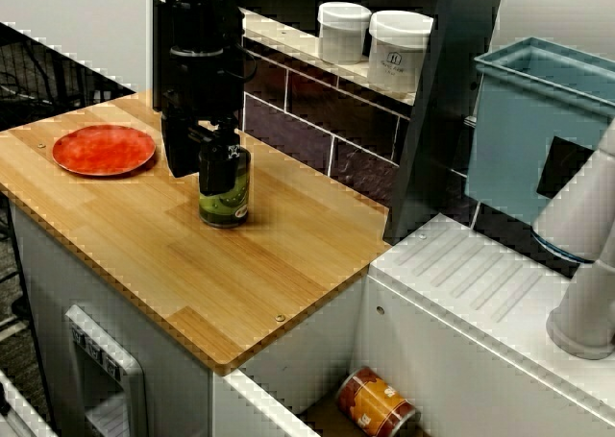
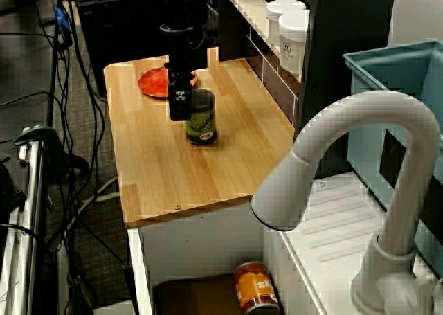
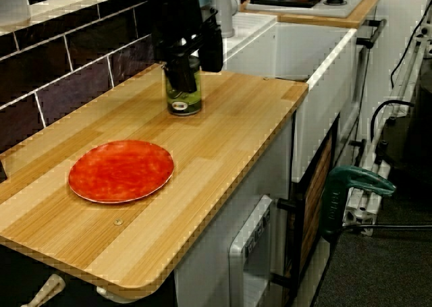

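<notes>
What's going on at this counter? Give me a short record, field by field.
gripper: black, beside the green can; not gripping it
green can: upright on the wooden counter
red plate: flat on the counter, apart from the can
shelf: two white jars
sink: orange can lying on its side

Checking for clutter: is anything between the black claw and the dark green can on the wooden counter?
Nothing visible does. The black claw is right beside the upright dark green cylindrical can; the round red plate lies apart on the wooden counter, off to one side.
</notes>
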`<state>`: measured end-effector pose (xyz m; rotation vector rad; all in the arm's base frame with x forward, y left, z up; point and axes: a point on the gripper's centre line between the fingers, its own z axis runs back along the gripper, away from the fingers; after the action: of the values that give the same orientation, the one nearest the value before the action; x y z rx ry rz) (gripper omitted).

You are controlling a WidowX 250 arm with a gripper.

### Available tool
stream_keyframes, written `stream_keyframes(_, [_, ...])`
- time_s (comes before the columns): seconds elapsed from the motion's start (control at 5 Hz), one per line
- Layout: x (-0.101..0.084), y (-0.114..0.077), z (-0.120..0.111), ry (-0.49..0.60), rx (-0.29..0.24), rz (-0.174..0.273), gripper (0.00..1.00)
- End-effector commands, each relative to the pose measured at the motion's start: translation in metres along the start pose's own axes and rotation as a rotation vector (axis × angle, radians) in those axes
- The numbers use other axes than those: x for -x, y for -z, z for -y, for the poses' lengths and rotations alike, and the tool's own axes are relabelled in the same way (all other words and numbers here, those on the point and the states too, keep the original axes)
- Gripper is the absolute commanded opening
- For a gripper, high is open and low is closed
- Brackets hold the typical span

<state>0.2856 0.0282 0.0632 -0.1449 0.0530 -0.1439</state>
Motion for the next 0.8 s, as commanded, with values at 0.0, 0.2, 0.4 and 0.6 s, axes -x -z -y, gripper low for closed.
stream_keyframes(0.0, [-0.001,-0.009,-0.012,-0.042,-0.006,0.147,1.00])
stream_keyframes(0.2, [0.004,-0.012,-0.011,-0.045,0.005,0.133,1.00])
stream_keyframes(0.4, [0.014,-0.030,-0.016,-0.033,0.037,0.132,1.00])
stream_keyframes(0.6, [0.016,-0.044,-0.021,-0.035,0.057,0.147,1.00])
